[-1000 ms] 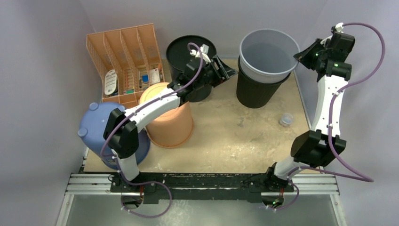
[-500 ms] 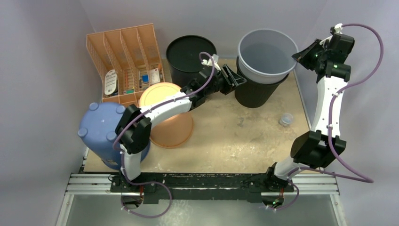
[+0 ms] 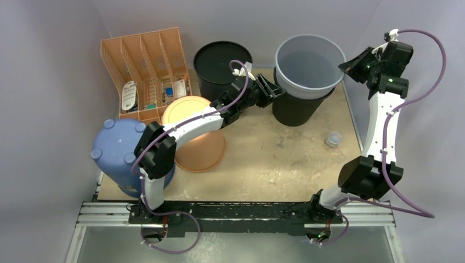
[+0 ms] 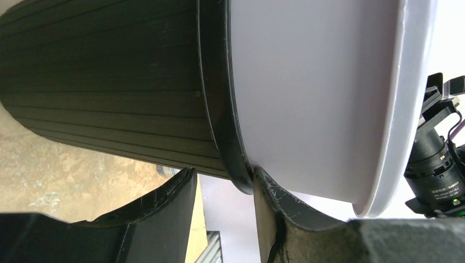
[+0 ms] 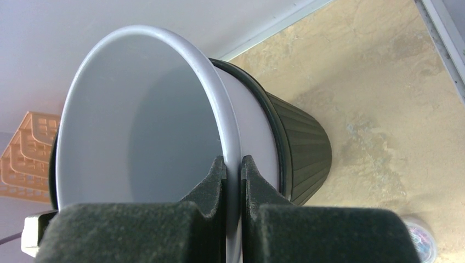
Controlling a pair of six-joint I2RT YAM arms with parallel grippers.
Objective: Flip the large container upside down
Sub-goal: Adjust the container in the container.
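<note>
- Top external: the grey bucket [image 3: 307,60] stands upright, nested in the black ribbed bin [image 3: 296,112]. The left gripper [image 3: 271,90] is against one side of the bin's top edge, and the right gripper [image 3: 351,64] is above the bin's opposite side.
- Left wrist: the left gripper [image 4: 222,175] has its fingers apart, astride the bin's [image 4: 109,82] rim lip. One finger touches the lip and the other stands clear, so nothing is pinched.
- Right wrist: the right gripper [image 5: 233,161] is clamped on the bucket's [image 5: 137,126] rolled rim above the bin [image 5: 304,148], with one finger inside and one outside.
- Handling: the bucket looks like light, smooth, thin plastic that probably flexes. The rolled rim is its stiffest hold. It may drag the bin up with it, so the bin's lip is worth pinning. Held at a single point, the bucket could swivel when tipped.
</note>
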